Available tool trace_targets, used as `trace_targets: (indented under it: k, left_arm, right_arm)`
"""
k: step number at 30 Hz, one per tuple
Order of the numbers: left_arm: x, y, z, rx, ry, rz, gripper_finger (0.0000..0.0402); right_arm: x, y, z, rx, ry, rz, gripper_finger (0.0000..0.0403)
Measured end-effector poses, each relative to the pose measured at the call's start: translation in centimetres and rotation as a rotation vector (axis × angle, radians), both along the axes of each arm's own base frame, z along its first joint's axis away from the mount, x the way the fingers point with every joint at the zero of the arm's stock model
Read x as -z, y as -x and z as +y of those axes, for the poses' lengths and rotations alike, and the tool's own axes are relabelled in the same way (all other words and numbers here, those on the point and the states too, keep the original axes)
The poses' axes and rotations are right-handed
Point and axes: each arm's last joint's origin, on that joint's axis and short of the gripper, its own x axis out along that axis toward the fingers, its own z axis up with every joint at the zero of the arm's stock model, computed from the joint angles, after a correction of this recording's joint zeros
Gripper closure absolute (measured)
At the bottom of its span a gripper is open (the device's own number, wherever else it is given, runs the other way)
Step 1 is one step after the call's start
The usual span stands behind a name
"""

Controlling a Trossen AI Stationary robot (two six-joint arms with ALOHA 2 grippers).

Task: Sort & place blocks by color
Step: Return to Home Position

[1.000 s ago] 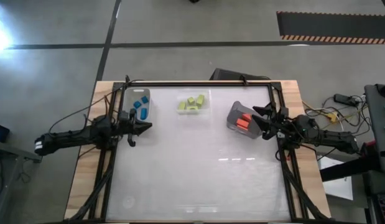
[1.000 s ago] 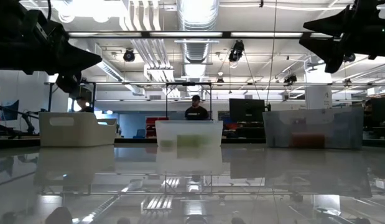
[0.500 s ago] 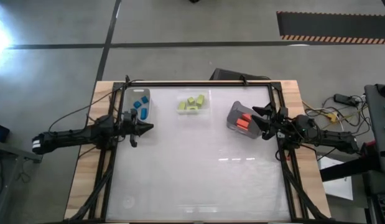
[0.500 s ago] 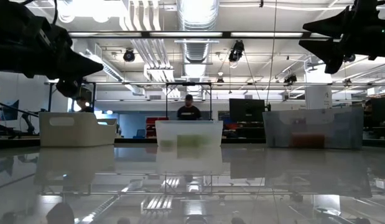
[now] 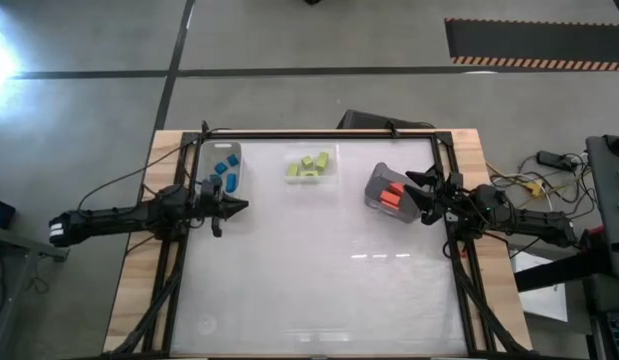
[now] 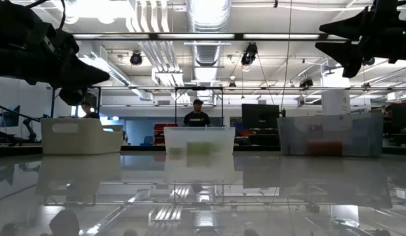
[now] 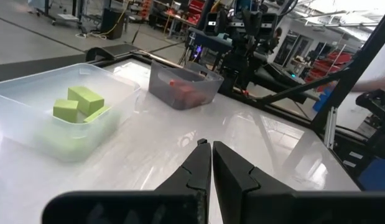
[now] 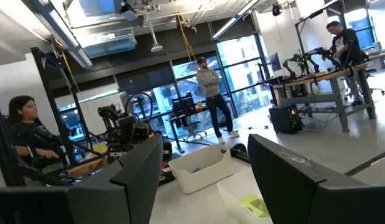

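Every block in view is sitting sorted: blue blocks (image 5: 225,172) in the white bin (image 5: 237,150), green blocks (image 5: 310,165) in the clear bin (image 5: 332,152), orange blocks (image 5: 391,194) in the grey bin (image 5: 373,182). Only homing is remaining, I am judging. The left gripper (image 5: 241,206), jaws together, is hovering beside the white bin; the right gripper (image 5: 417,198), jaws apart, is hanging at the grey bin's edge. I am planning to lift first, then pull back, sparing the walls.
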Motion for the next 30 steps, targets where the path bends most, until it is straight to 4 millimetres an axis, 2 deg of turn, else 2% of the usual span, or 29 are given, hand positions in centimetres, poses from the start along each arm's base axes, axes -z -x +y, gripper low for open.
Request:
trace_targets:
  k: [30]
  left_arm:
    - [0.68, -0.35, 0.07, 0.0, 0.014, 0.071, 0.0402]
  right_arm:
    - [0.02, -0.01, 0.0, 0.0, 0.0, 0.001, 0.0177]
